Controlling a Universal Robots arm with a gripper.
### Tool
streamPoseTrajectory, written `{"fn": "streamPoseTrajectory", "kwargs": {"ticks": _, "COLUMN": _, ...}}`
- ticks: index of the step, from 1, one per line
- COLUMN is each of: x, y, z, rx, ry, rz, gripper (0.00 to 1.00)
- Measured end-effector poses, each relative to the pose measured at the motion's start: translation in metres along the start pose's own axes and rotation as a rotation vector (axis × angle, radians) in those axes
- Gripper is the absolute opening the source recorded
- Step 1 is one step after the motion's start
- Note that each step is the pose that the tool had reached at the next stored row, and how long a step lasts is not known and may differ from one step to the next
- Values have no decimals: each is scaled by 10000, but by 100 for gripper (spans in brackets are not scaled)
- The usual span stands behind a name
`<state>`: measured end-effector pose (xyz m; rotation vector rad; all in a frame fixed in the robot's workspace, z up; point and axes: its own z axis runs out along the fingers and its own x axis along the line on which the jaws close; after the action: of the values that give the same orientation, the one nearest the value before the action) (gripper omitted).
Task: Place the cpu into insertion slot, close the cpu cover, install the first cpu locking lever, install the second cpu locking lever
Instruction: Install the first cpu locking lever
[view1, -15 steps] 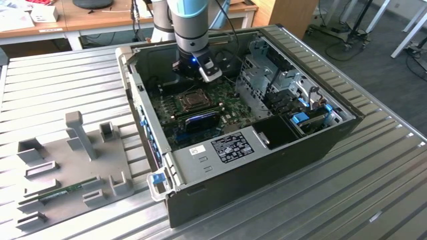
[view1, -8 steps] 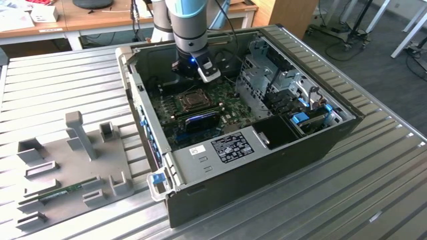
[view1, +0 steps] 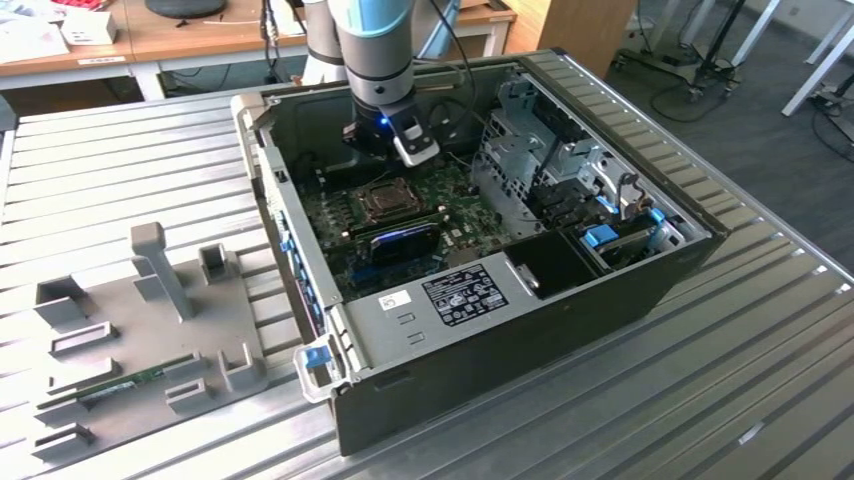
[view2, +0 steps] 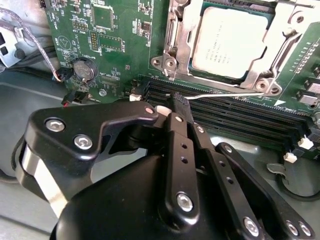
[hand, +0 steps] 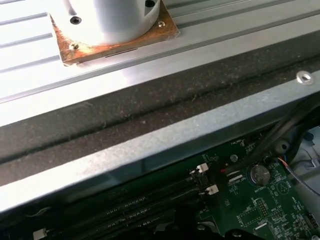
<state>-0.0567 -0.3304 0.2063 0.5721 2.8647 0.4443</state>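
The cpu (view2: 234, 44) sits seated in the insertion slot (view2: 172, 35), with the cpu cover (view2: 285, 30) lying closed around it. A thin locking lever (view2: 225, 93) lies along the socket's edge beside the memory slots (view2: 240, 117). The gripper (view2: 175, 107) hovers near it, fingers drawn together, holding nothing. Judged step: lever installation; it calls for precise contact on the thin wire.

One cpu (view2: 235, 44), one cpu cover (view2: 187, 30), one coin battery (view2: 84, 70), one open computer case (view1: 534, 330).
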Motion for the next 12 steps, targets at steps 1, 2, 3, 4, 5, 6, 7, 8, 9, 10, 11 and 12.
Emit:
{"fn": "streamPoseTrajectory", "kwargs": {"ticks": 1, "x": 1, "y": 0, "z": 0, "rx": -17, "ry": -9, "rz": 47, "gripper": 10}}
{"fn": "streamPoseTrajectory", "kwargs": {"ticks": 2, "x": 1, "y": 0, "z": 0, "rx": -29, "ry": -18, "rz": 92, "gripper": 10}}
{"fn": "streamPoseTrajectory", "kwargs": {"ticks": 3, "x": 1, "y": 0, "z": 0, "rx": -38, "ry": -27, "rz": 142, "gripper": 10}}
{"fn": "streamPoseTrajectory", "kwargs": {"ticks": 4, "x": 1, "y": 0, "z": 0, "rx": -48, "ry": -37, "rz": 187, "gripper": 10}}
{"fn": "streamPoseTrajectory", "kwargs": {"ticks": 5, "x": 2, "y": -1, "z": 0, "rx": -60, "ry": -43, "rz": 231, "gripper": 10}}
{"fn": "streamPoseTrajectory", "kwargs": {"ticks": 6, "x": 2, "y": -2, "z": 0, "rx": -78, "ry": -47, "rz": 267, "gripper": 10}}
{"fn": "streamPoseTrajectory", "kwargs": {"ticks": 7, "x": 5, "y": -2, "z": 0, "rx": -101, "ry": -47, "rz": 294, "gripper": 10}}
{"fn": "streamPoseTrajectory", "kwargs": {"ticks": 8, "x": 7, "y": -3, "z": -1, "rx": -120, "ry": -44, "rz": 308, "gripper": 10}}
{"fn": "streamPoseTrajectory", "kwargs": {"ticks": 9, "x": 11, "y": -4, "z": -2, "rx": -137, "ry": -41, "rz": 316, "gripper": 10}}
{"fn": "streamPoseTrajectory", "kwargs": {"ticks": 10, "x": 16, "y": -6, "z": -2, "rx": -152, "ry": -39, "rz": 319, "gripper": 10}}
{"fn": "streamPoseTrajectory", "kwargs": {"ticks": 11, "x": 22, "y": -9, "z": -4, "rx": -167, "ry": -39, "rz": 323, "gripper": 10}}
{"fn": "streamPoseTrajectory", "kwargs": {"ticks": 12, "x": 27, "y": -11, "z": -5, "rx": -180, "ry": -39, "rz": 327, "gripper": 10}}
